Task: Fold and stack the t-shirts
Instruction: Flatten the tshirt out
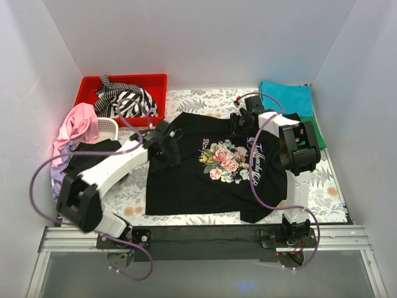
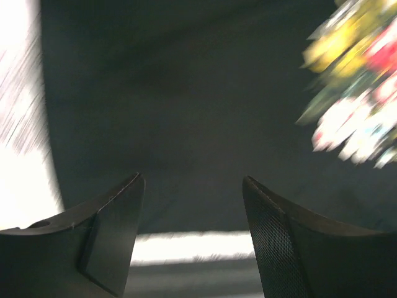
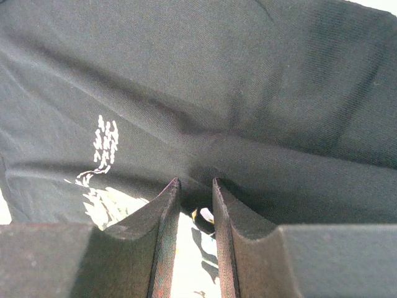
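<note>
The black t-shirt with the rose print [image 1: 186, 177] lies spread on the table, print up. My left gripper [image 1: 166, 147] hovers over its upper left part. In the left wrist view, which is blurred, the gripper [image 2: 192, 183] is open and empty above the black cloth [image 2: 186, 93]. My right gripper [image 1: 243, 121] is at the shirt's upper right edge. In the right wrist view it [image 3: 195, 181] is part open, its fingertips down at the black cloth [image 3: 217, 74]. A teal tee [image 1: 286, 98] lies at the back right on a green one [image 1: 318, 133].
A red bin [image 1: 87, 87] at the back left holds the striped tee [image 1: 127, 99]. A white basket [image 1: 110, 127] stands in front of it. A pink tee [image 1: 77, 124], a lilac one [image 1: 59, 175] and more black cloth [image 1: 93, 149] are piled at the left.
</note>
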`<state>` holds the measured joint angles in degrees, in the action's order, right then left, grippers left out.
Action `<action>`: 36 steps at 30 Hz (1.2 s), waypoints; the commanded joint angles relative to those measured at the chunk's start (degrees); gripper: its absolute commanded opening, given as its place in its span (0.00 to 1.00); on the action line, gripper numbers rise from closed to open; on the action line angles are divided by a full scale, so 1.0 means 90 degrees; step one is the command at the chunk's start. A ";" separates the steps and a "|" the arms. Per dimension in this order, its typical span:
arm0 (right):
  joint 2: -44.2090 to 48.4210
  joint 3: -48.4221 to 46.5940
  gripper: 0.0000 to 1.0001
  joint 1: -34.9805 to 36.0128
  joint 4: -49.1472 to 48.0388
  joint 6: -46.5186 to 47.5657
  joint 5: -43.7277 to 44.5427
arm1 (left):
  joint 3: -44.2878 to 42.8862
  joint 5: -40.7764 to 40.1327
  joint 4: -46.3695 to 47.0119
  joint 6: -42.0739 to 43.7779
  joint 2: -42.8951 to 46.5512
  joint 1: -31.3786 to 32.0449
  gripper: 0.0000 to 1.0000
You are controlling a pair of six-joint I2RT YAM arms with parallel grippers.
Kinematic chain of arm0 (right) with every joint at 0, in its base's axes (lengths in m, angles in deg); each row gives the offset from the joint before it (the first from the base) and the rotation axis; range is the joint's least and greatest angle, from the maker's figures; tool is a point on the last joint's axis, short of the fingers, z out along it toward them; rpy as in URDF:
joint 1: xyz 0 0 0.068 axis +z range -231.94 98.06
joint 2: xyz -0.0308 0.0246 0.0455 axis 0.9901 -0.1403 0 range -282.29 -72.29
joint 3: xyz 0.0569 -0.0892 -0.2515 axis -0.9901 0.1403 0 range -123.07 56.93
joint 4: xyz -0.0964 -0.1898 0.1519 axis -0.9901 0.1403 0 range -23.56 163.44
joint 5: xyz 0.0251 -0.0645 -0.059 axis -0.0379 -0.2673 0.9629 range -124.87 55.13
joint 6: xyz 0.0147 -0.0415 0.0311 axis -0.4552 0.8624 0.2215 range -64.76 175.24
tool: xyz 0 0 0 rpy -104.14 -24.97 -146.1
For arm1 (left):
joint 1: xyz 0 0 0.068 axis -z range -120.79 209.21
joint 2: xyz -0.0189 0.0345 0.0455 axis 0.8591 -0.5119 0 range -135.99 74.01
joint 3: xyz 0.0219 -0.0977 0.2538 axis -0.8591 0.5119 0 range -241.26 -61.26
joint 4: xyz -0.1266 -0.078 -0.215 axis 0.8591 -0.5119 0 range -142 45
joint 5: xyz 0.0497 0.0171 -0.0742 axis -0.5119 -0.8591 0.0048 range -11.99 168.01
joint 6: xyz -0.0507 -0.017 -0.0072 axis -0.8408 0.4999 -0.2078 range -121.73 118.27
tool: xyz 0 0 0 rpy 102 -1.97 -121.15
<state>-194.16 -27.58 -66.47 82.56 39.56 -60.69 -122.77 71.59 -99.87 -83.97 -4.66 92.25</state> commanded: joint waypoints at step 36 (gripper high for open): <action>0.2026 -0.0034 0.36 -0.0097 0.0367 0.1205 0.0174 | -0.5167 -0.2226 0.3430 0.2721 -0.6122 -0.0536 0.62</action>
<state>-180.58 -25.90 -66.74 85.18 48.85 -60.91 -171.14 56.12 -70.36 -61.92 -62.45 87.57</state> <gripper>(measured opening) 0.362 0.623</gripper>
